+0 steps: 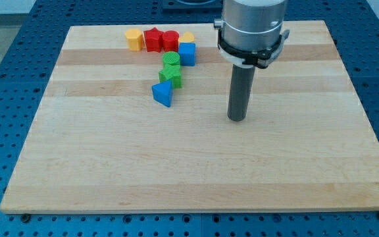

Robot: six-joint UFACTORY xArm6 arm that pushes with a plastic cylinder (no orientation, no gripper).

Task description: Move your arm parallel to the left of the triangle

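Note:
A blue triangle block lies on the wooden board, left of centre. My tip rests on the board to the right of the triangle and slightly lower in the view, well apart from it. Just above the triangle is a green block, and above that a green cylinder. A blue cube stands right of the green cylinder.
Along the view's top edge stand a yellow-orange block, a red star-shaped block, a red cylinder and a yellow block behind the blue cube. The arm's grey body hangs above the board's top right.

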